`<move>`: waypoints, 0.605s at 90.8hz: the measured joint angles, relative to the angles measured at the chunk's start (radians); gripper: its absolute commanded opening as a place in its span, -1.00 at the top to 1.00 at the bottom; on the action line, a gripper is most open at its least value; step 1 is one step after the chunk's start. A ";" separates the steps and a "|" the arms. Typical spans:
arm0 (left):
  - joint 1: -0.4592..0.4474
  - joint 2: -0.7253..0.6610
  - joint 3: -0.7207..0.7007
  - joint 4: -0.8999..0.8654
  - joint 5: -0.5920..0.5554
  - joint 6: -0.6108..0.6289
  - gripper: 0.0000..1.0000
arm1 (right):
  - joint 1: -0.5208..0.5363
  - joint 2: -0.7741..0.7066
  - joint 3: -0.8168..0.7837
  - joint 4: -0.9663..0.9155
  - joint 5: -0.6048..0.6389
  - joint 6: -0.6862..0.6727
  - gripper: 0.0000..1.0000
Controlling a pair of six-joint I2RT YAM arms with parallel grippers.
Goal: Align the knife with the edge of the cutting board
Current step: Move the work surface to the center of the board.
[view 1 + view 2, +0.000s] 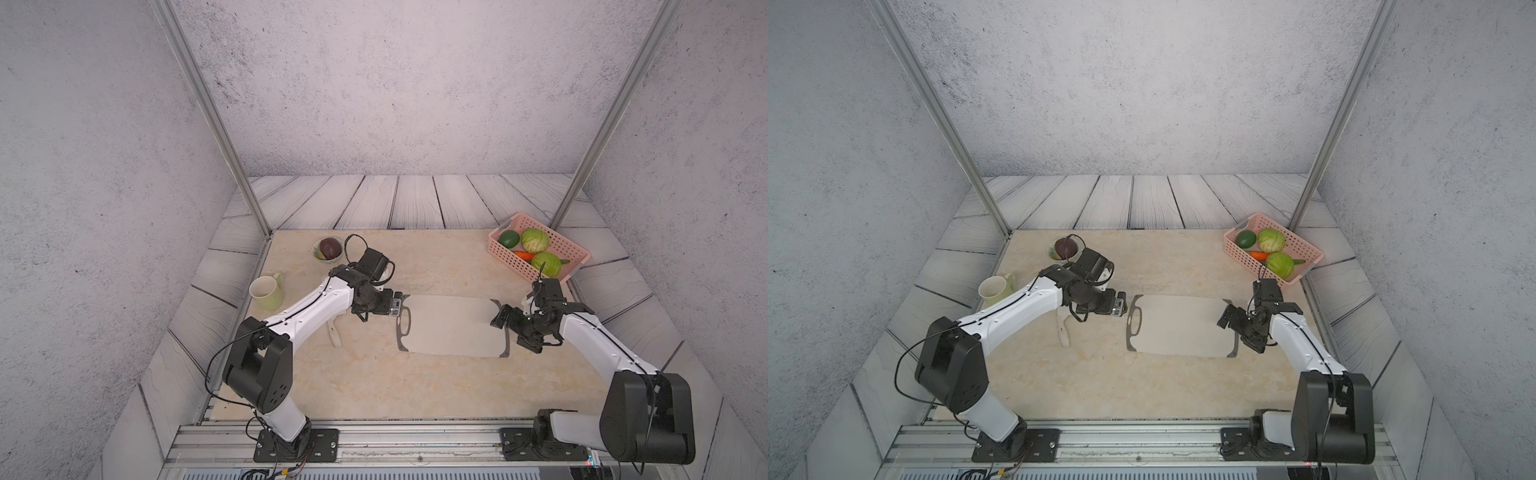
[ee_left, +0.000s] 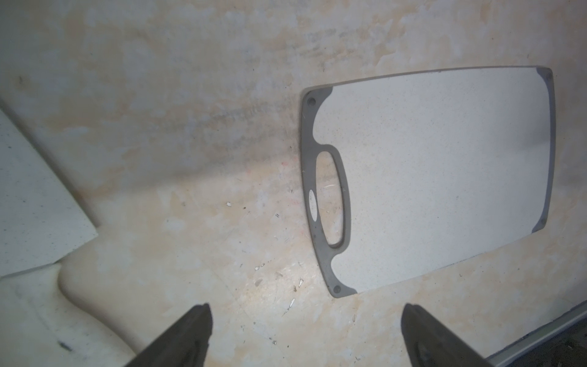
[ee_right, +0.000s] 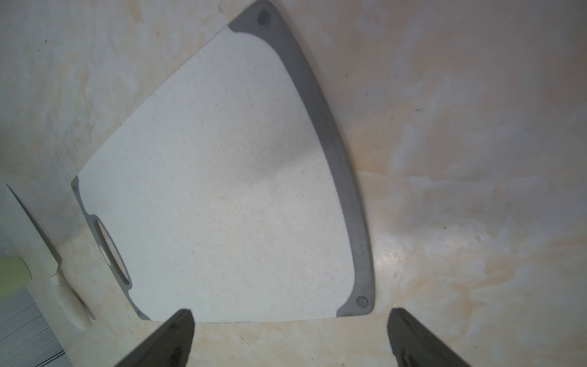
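The cutting board (image 1: pixel 453 328) is laid flat mid-table (image 1: pixel 374 382), with its long axis set side to side. Its slot-handle end is turned toward the left arm (image 1: pixel 316 307) and its plain trimmed end toward the right. The knife (image 1: pixel 1064 332) is laid flat to the left of the board's slot end, parted from it by bare table and not touching. Its long axis is set roughly front to back, near parallel to the board's short end but slightly skewed. The handle is pointed at the robot's side and the blade at the far wall. The blade is mostly hidden under the left arm in both top views. The left gripper (image 1: pixel 394 307) is placed just beside the slot end, fingers (image 2: pixel 190 333) spread wide, nothing pinched. The right gripper (image 1: pixel 513 332) is placed at the board's trimmed end, fingers (image 3: pixel 178 336) spread wide, nothing pinched.
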 measured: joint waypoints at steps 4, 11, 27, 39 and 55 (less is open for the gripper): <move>0.000 0.000 -0.005 0.007 0.003 0.000 -0.97 | -0.003 0.002 0.000 0.003 -0.006 -0.003 -0.99; 0.003 -0.004 -0.023 0.032 0.004 0.000 -0.97 | -0.006 0.011 0.000 0.013 -0.015 -0.006 -0.99; 0.019 -0.065 -0.095 0.100 -0.002 -0.027 -0.97 | -0.007 0.063 -0.002 0.049 -0.033 -0.017 -0.99; 0.026 -0.077 -0.103 0.135 -0.006 -0.074 -0.97 | -0.008 0.089 -0.011 0.068 -0.033 -0.031 -0.99; 0.026 -0.064 -0.140 0.182 -0.020 -0.127 -0.97 | -0.008 0.090 -0.025 0.086 -0.040 -0.037 -0.99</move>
